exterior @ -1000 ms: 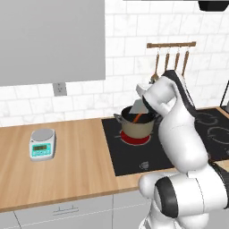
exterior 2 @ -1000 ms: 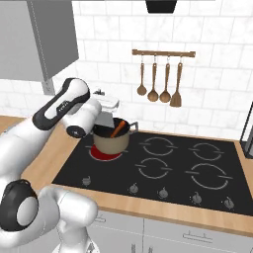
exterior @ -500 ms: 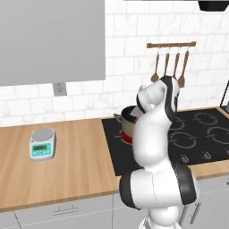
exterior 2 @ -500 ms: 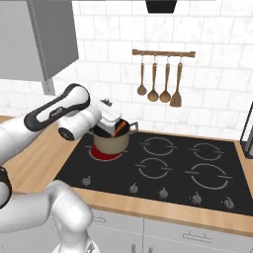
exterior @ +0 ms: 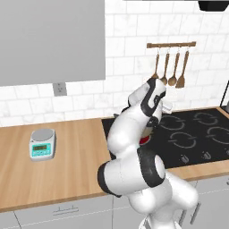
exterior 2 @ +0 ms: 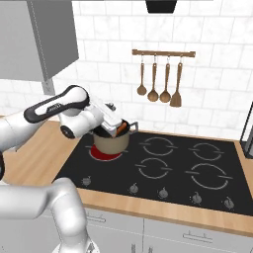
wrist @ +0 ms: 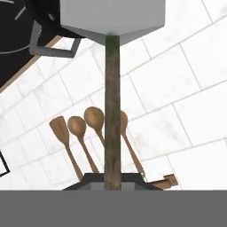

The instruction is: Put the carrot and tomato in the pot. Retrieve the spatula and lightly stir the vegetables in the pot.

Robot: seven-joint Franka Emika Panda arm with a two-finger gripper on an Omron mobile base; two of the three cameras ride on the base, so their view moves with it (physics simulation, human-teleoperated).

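Note:
The tan pot (exterior 2: 111, 142) stands on the glowing red back-left burner of the hob. My gripper (exterior 2: 116, 126) hangs just over its rim, shut on the spatula. In the hand view the spatula's thin dark handle (wrist: 112, 111) runs up from my gripper (wrist: 113, 182) to the grey squarish blade (wrist: 113, 17). One grey pot handle (wrist: 52, 48) shows beside the blade. An orange bit of the carrot (exterior 2: 121, 129) peeks out at the rim by the hand. The tomato is hidden. In the left base view my own arm covers most of the pot.
Several brown wooden spoons and a wooden spatula hang on a wall rail (exterior 2: 159, 84) behind the black hob (exterior 2: 173, 170). A small kitchen scale (exterior: 42, 144) sits on the wooden counter to the left. A grey wall cabinet (exterior 2: 37, 34) hangs above left.
The arm's elbow has swung far to the left while the hand stayed over the pot, still shut on the spatula. The hand has tilted further over.

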